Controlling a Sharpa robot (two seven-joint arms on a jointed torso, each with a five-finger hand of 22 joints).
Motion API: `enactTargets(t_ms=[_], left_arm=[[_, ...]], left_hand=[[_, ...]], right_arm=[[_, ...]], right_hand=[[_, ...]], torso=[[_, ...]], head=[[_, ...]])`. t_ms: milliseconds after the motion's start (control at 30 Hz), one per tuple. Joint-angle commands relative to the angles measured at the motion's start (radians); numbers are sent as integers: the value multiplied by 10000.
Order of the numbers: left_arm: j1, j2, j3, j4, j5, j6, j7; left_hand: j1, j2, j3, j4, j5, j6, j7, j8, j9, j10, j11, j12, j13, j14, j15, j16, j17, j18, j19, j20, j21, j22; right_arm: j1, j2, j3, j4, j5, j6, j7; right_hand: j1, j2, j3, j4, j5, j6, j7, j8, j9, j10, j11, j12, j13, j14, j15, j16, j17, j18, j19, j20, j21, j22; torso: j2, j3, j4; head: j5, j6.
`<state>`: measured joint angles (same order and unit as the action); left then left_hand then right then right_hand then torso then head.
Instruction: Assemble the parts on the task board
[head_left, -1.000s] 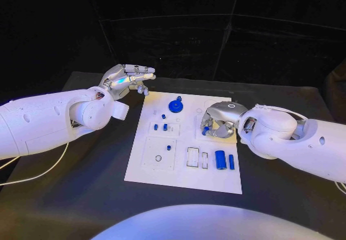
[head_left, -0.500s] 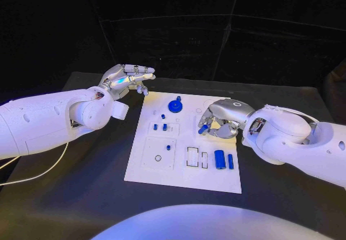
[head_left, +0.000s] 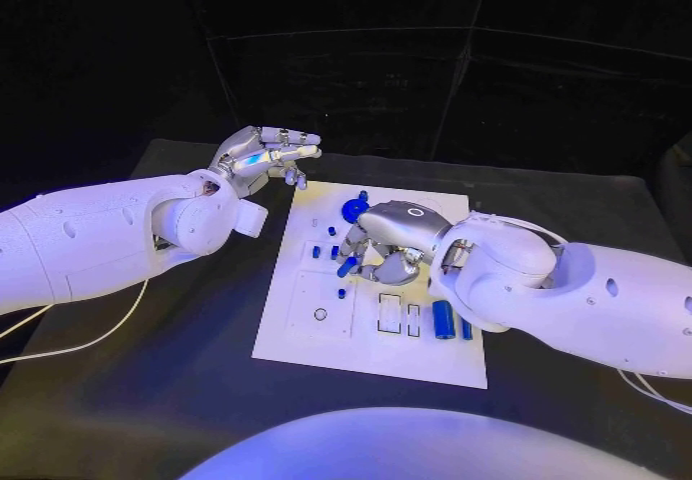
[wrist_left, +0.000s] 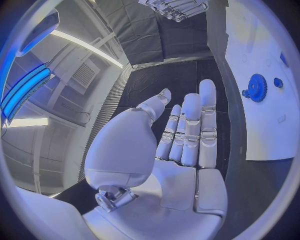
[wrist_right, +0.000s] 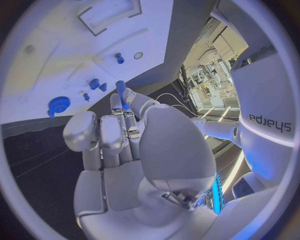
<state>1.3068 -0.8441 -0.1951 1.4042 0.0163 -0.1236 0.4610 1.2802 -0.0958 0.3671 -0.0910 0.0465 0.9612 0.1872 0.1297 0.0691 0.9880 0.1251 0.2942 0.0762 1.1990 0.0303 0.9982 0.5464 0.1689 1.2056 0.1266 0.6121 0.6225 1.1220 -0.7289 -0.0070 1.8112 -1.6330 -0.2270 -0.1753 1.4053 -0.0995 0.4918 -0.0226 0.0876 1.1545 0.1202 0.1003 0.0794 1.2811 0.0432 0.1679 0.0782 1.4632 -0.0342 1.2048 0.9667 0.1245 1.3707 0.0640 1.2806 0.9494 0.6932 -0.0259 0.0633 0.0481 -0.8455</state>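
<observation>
The white task board (head_left: 368, 350) lies in the middle of the black table. My right hand (head_left: 384, 243) hovers over the board's middle and pinches a small blue peg (head_left: 346, 267) at its fingertips; the right wrist view shows that peg (wrist_right: 120, 88) sticking out past the fingers (wrist_right: 127, 112). A blue gear (head_left: 355, 210) sits at the board's far end. Two small blue pegs (head_left: 325, 252) stand left of the held peg, and one more (head_left: 342, 294) stands nearer to me. My left hand (head_left: 268, 154) is raised beyond the board's far left corner, fingers apart and holding nothing.
Two blue cylinders (head_left: 451, 321) lie side by side at the board's right, beside rectangular slots (head_left: 388, 312). A small ring (head_left: 319, 314) marks the square plate on the left. A white cable (head_left: 80, 345) trails on the table at the left.
My right hand has carried the blue peg leftward, from the board's right side to over its middle. The left hand has stayed raised in about the same place.
</observation>
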Motion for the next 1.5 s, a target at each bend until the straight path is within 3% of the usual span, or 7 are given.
enactTargets(t_ms=[33,267,433,1133,1500], left_arm=[[16,34,8,-12,39,139,25],[18,63,8,-8,39,145,18],[18,77,9,-3,39,154,14],[20,80,9,1,39,157,0],[21,59,9,2,39,155,-2]], left_hand=[[3,61,-85,-2,21,3,32,42,-12,-72,-29,34,-10,-68,24,13,-10,131,-41,26,-65,-10],[3,61,-85,-2,21,3,32,42,-12,-72,-29,34,-10,-68,24,13,-10,131,-41,26,-65,-10],[3,61,-85,-2,21,3,32,42,-12,-72,-29,34,-10,-68,24,13,-10,131,-41,26,-65,-10],[3,61,-85,-2,21,3,32,42,-12,-72,-29,34,-10,-68,24,13,-10,131,-41,26,-65,-10],[3,61,-85,-2,21,3,32,42,-12,-72,-29,34,-10,-68,24,13,-10,131,-41,26,-65,-10]], right_arm=[[-88,343,-42,-185,86,92,535],[-289,1026,-222,-606,74,539,687],[-431,1313,-276,-916,-33,952,643],[-575,1600,-308,-1228,-324,1653,540],[-578,1587,-309,-1222,-813,1575,249]], right_hand=[[-117,-22,71,-6,80,-47,59,-66,10,0,40,-61,-14,182,-26,-4,-19,-173,13,3,59,2],[-135,-20,96,-15,116,-61,70,-84,4,-5,50,-92,-15,176,-17,-12,-40,-170,2,9,54,-16],[-139,-19,105,-20,127,-68,74,-91,2,-9,54,-104,-15,172,-15,-22,-58,-166,-7,12,45,-38],[-157,-22,114,-24,142,-77,82,-102,-1,-12,62,-123,-15,169,-9,-23,-64,-166,-11,17,45,-39],[-168,-21,116,-22,145,-78,84,-105,-1,-11,65,-129,-14,171,-6,-12,-48,-168,-9,19,52,-25]], torso=[[1,-3,-2],[5,-3,-8],[8,12,6],[8,10,-3],[3,6,-2]], head=[[122,-23],[216,-91],[287,-134],[344,-270],[334,-272]])
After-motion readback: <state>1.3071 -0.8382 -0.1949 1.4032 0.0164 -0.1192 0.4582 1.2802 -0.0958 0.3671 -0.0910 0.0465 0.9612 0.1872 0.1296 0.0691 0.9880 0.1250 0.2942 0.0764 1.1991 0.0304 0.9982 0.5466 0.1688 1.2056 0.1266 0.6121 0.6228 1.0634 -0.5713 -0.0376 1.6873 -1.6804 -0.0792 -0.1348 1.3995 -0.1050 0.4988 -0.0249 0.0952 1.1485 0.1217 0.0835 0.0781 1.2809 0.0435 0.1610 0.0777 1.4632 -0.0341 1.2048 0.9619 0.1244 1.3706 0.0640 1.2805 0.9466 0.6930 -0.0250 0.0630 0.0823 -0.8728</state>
